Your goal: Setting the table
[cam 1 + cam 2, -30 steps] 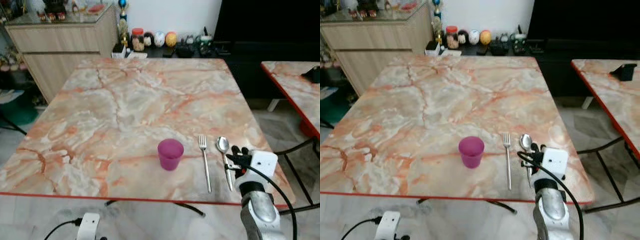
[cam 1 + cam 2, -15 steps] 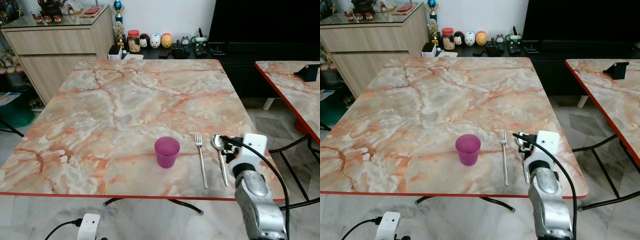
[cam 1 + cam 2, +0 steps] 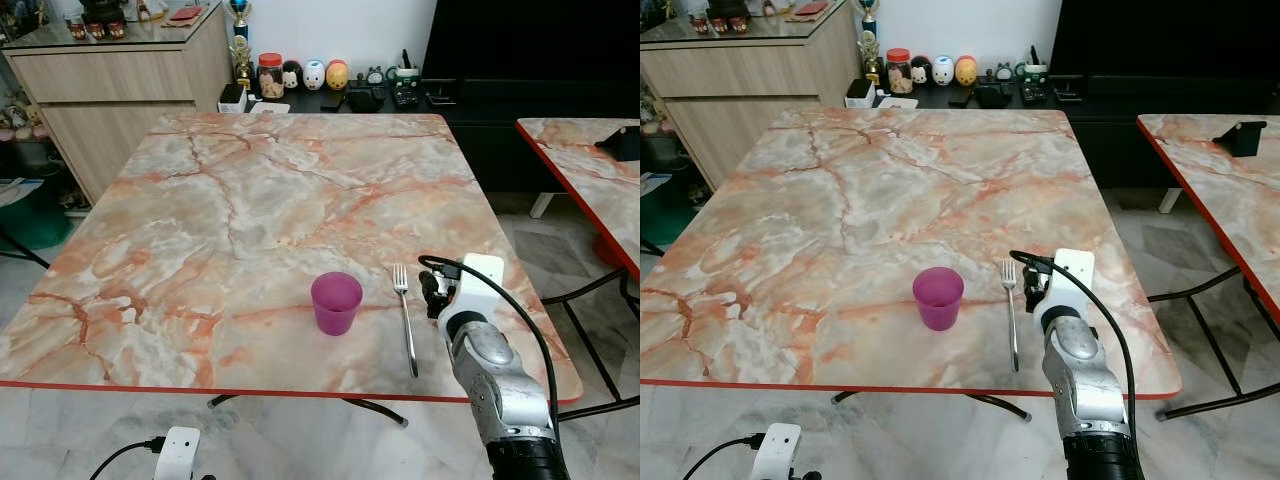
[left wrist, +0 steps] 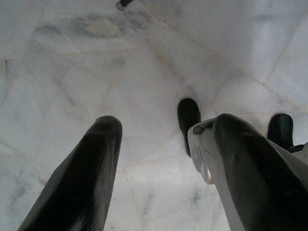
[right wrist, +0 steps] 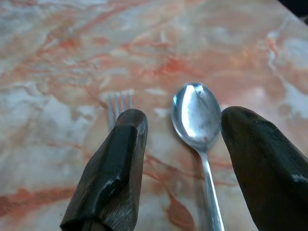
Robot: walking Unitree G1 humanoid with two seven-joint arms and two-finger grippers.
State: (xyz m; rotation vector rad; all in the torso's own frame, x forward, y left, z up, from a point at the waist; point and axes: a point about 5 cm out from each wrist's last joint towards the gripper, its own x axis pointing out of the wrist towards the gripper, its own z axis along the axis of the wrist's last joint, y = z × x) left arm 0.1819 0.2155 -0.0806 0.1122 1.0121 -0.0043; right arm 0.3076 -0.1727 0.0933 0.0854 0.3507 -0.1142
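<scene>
A purple cup [image 3: 336,302] stands upright near the front of the marble table [image 3: 250,200]. Just right of it a fork [image 3: 406,320] lies with its tines pointing away from me. My right gripper [image 3: 437,290] hovers low over the table just right of the fork. In the right wrist view its open fingers [image 5: 113,163] straddle the bowl of a spoon [image 5: 195,113] that lies flat on the marble, without touching it, beside the fork tines [image 5: 119,101]. My left gripper [image 4: 163,130] hangs open over the floor, holding nothing.
The table's red front edge [image 3: 300,392] runs close to me. A second marble table [image 3: 590,170] stands to the right across a gap of floor. Behind are a wooden cabinet [image 3: 110,80] and a low shelf with jars and figurines [image 3: 310,78].
My right gripper has moved left and forward, from beside the spoon's handle to over the spoon, which the wrist now hides in the eye views. Cup and fork stay put.
</scene>
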